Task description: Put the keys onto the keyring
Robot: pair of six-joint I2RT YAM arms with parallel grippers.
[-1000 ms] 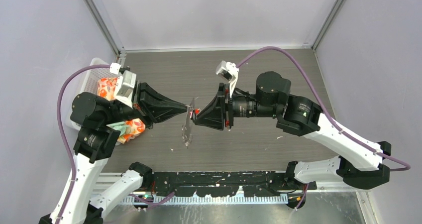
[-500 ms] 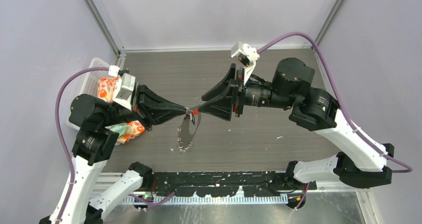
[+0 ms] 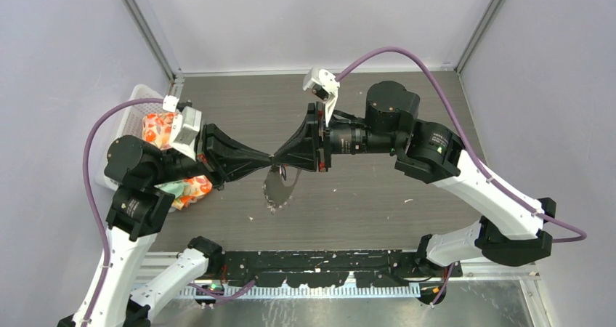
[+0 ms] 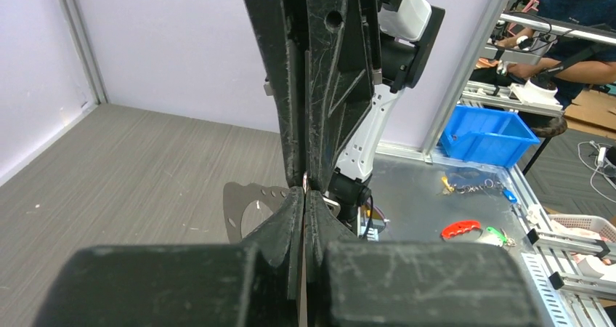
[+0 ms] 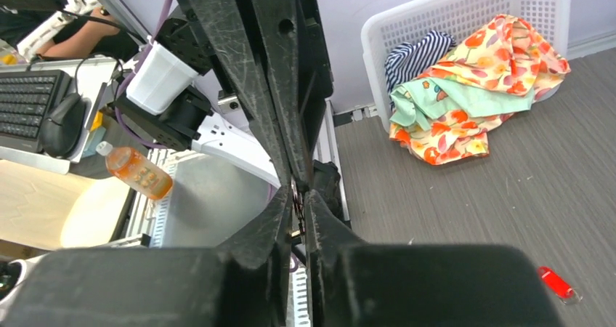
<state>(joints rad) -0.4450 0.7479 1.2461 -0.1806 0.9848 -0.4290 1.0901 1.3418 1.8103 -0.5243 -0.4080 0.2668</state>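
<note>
Looking from above: the left gripper [image 3: 267,158] reaches in from 9 o'clock and the right gripper [image 3: 283,157] from 3 o'clock. They meet tip to tip over the middle of the table [image 3: 378,196].
Left jaws: pressed together, pinching the top of the keyring [image 3: 278,189].
Keyring: a silver loop fringed with small keys, hanging just under the meeting tips toward 6 o'clock. I cannot tell whether its lower edge touches the table.
Red-headed key: not to be made out from above, as the tips cover that spot.
Basket [image 3: 142,94]: white, at the table's 9 o'clock edge behind the left arm. Flowered cloth [image 3: 158,127] lies in it and over its near side.
Left wrist view: its own fingers [image 4: 287,211] are shut on a thin sliver of bright metal. The right gripper comes down from 12 o'clock to touch them. Part of the keyring shows just beside the tips at 9 o'clock.
Beyond the table: a blue bin [image 4: 483,134] stands at 3 o'clock.
Right wrist view: the right fingers [image 5: 319,218] stand nearly together, with a narrow slit between them and something dark in it.
Right jaws: whether they pinch anything, I cannot tell.
Red tag [image 5: 556,282]: lies flat on the table at 4 o'clock, well apart from both grippers. I cannot tell whether it is the key.
</note>
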